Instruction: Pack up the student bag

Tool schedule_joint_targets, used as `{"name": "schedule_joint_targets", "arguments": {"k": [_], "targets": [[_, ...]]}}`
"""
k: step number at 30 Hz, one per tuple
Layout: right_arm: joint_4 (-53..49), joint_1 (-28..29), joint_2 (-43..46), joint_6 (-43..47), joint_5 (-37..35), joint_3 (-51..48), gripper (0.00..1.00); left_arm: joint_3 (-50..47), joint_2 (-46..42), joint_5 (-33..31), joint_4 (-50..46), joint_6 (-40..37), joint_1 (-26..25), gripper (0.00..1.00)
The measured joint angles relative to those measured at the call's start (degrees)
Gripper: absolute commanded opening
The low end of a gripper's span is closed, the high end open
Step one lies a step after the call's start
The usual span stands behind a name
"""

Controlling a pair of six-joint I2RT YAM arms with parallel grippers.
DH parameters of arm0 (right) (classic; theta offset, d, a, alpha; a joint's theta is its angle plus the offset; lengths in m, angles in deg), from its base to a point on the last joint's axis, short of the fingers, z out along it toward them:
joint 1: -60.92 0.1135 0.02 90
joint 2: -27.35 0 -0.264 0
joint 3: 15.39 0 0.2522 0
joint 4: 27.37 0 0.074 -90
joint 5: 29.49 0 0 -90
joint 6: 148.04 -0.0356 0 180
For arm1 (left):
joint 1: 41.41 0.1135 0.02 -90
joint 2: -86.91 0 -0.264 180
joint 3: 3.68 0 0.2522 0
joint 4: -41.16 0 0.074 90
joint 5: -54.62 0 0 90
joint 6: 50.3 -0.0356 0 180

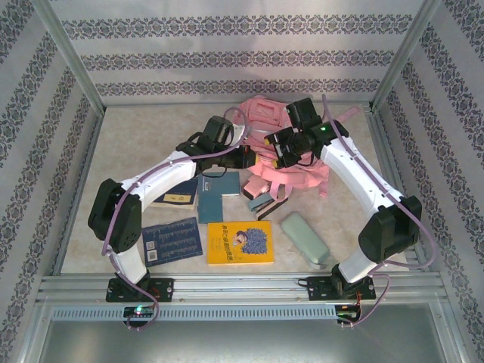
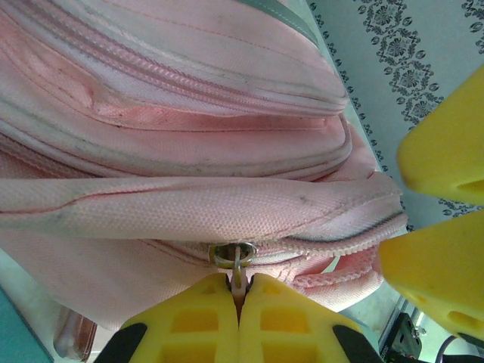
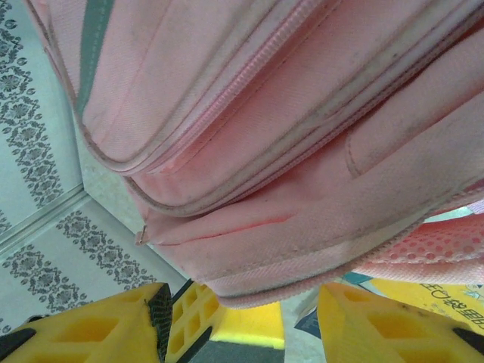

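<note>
Honestly, you're barely off the starting line here. The student bag [image 1: 261, 115] sits slumped at the far middle of the worktop [image 1: 144, 144], and both arms are reaching in at it.

Your left hand [image 2: 240, 302] is clenched on the zipper pull [image 2: 236, 261], with the little metal tab pinched right between the yellow fingers. Your right hand [image 3: 242, 318] is released. Its fingers stand apart at the bag's lower edge, with the pink fabric hanging just above the gap and nothing grasped that I can see.

So my read is that you're on the "get the bag open" step. From the left wrist view I can't tell how far that zip has run, and none of the views show a gaping mouth on the bag.

Everything that looks like it should go in is lying out on the worktop:
- yellow book [image 1: 240, 243], near the middle
- dark blue book [image 1: 172, 240], to its left
- grey-green pencil case [image 1: 305, 237], to its right
- teal book [image 1: 215, 197], up by the left arm, with a few smaller bits beside it that I can't make out

I'd say that leaves you to open the zip, load all of that in, and probably zip it shut again.
</note>
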Motion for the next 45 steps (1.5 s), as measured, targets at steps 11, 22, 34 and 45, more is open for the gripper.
{"name": "schedule_joint_targets", "arguments": {"k": [11, 22, 34, 45], "targets": [[-0.09, -2.1, -3.67, 3.04, -2.27, -0.07, 0.11, -0.96, -1.25, -0.59, 0.04, -0.7, 0.0, 0.0], [-1.11, -2.32, -2.49, 10.05, -5.25, -0.5, 0.0, -3.65, -1.73, -1.11, 1.55, -1.38, 1.33, 0.0], [-1.33, -2.45, 2.32, 23.15, -6.58, -0.52, 0.0, -0.96, 3.82, -0.85, 4.59, -1.77, 9.94, 0.02], [-2.91, -1.97, 2.91, 38.16, -7.76, 2.97, 0.0, 14.62, 21.44, 5.66, 7.1, 2.4, 16.46, 0.15]]}}
